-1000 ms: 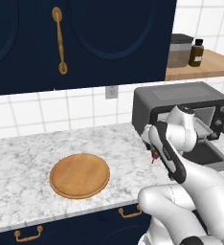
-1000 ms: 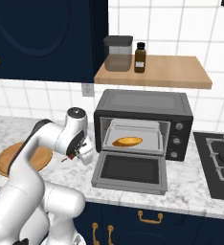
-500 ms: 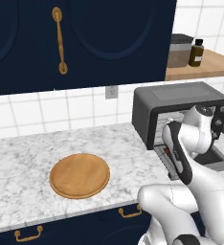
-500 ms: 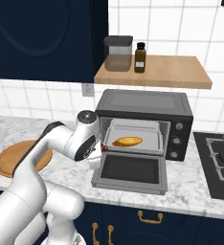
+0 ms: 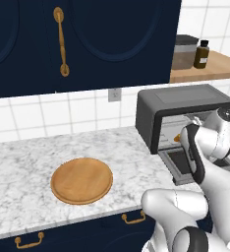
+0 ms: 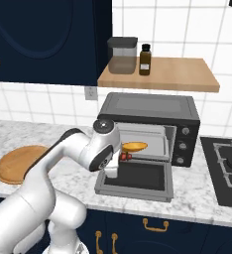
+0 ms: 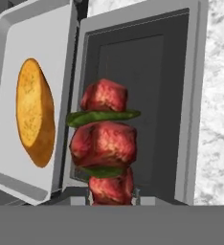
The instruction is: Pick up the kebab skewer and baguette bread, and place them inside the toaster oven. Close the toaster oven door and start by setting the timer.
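1. The gripper (image 6: 119,159) hangs over the open door (image 6: 138,179) of the oven (image 6: 152,111). Its fingers are clamped on the skewer (image 7: 106,148), which rises straight out from between them in the hand view.
2. The skewer carries red meat chunks with green slices between them. In the right base view its red end (image 6: 124,157) shows just beside the hand, above the door.
3. Beyond the fingertips lies the door's dark glass (image 7: 133,86), flat and fully dropped.
4. To the fingers' left in the hand view sits the metal tray (image 7: 47,28), with the bread (image 7: 34,112) lying on it inside the oven mouth.
5. A wooden plate (image 5: 81,180) lies well apart on the marble counter (image 5: 23,157), to the left of the hand.
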You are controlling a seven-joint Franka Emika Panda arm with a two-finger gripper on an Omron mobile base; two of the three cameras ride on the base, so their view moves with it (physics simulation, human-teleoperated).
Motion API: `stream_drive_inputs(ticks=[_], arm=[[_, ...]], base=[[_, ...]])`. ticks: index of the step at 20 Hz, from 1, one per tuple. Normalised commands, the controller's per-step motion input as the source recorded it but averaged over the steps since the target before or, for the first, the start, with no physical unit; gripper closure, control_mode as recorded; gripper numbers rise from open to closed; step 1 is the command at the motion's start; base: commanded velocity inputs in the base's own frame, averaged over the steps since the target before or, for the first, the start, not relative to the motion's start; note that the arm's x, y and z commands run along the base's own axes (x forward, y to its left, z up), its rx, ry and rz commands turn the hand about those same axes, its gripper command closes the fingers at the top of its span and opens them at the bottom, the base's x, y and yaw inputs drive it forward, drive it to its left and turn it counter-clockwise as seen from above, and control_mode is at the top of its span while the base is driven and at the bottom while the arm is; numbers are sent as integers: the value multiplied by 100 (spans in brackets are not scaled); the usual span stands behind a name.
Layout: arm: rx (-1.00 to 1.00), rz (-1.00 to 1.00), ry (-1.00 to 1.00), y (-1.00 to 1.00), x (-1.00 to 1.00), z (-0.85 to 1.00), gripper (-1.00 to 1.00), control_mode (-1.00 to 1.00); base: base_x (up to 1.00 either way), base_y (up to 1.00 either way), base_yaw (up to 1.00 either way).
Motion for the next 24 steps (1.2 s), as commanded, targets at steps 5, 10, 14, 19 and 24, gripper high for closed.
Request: stream_drive_inputs(ticks=[5,10,14,19,24], arm=[[3,-4,-4,-56,18,14,100,-100],[3,0,-4,-22,36,5,100,-100],[0,0,0,-1,51,0,100,-100],[0,0,0,-21,38,0,100,-100],[1,0,0,-46,37,0,100,-100]], base=[[0,0,0],[0,0,0],[0,0,0],[0,0,0],[0,0,0]])
